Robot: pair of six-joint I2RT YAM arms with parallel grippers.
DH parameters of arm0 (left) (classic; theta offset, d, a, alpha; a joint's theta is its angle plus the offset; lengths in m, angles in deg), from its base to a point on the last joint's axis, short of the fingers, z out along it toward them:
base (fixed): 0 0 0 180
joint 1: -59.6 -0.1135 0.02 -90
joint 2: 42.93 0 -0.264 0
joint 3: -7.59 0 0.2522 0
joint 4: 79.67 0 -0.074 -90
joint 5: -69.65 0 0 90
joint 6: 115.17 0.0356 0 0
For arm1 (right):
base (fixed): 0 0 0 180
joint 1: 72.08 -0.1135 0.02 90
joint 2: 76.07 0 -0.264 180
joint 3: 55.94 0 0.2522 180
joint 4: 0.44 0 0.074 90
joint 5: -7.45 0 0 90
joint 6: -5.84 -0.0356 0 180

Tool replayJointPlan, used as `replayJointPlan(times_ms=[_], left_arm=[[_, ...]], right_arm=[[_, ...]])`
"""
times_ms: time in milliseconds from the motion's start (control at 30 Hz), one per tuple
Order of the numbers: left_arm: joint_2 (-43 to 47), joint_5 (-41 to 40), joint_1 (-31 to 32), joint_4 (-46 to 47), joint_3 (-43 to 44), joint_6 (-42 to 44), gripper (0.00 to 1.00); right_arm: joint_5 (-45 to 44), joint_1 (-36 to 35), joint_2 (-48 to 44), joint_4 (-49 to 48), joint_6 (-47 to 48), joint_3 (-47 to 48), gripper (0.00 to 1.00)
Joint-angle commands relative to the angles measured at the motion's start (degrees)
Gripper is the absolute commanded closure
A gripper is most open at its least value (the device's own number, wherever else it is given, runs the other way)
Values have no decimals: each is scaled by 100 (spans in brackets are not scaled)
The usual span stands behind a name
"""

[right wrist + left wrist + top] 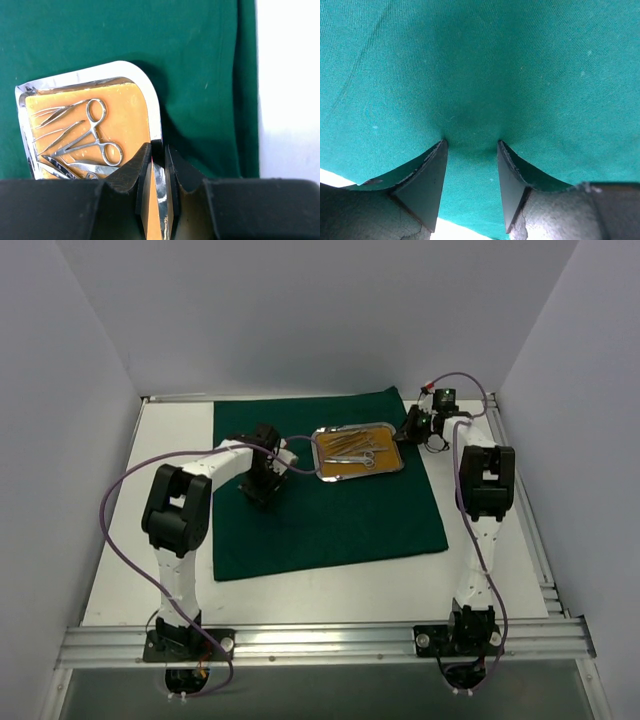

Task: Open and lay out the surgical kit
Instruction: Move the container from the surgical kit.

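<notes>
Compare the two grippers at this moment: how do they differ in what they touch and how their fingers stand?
The left gripper has its fingers wide apart, while the right gripper has closed to a narrow slit. The left gripper's tips press into the green cloth and hold nothing; the right gripper pinches the rim of the tray. Both are down low over the cloth.

The drape (480, 65) is dark green woven cloth, matt, with a fine diagonal weave and a few specks of lint. The tray (146, 87) is bright metal with a mirror-polished rim. Its liner (127, 107) is tan, smooth and dull. The instruments (102, 145) are slim, glossy silver metal. The left gripper (470, 145) has dark matt fingers (427, 182), scuffed at the edges. The table (300, 590) is white and matt.
</notes>
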Motion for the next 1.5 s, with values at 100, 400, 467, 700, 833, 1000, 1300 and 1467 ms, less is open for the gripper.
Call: replayJointPlan(times_ms=[100,400,467,700,833,1000,1300,1467], left_arm=[[-250,-656,-83,211,-279,385,48],[-268,-612,-75,167,-261,420,48],[-259,-604,-83,150,-261,429,48],[-241,-595,-75,220,-305,429,48],[-250,-595,-83,220,-296,446,48],[-241,-577,-75,246,-305,455,48],[-259,-586,-83,255,-270,482,48],[-189,-647,-75,316,-340,482,48]], right_arm=[[-80,70,112,-103,-129,572,100],[-282,79,973,-235,-463,1765,100],[-291,79,1192,-288,-569,2004,100],[-449,131,1492,-815,-981,2339,100],[-458,140,1711,-947,-1096,2707,100],[-590,175,1782,-1131,-1272,2691,100],[-520,237,975,-1545,-1150,1558,87],[-1134,255,-42,-1018,-570,733,68]])
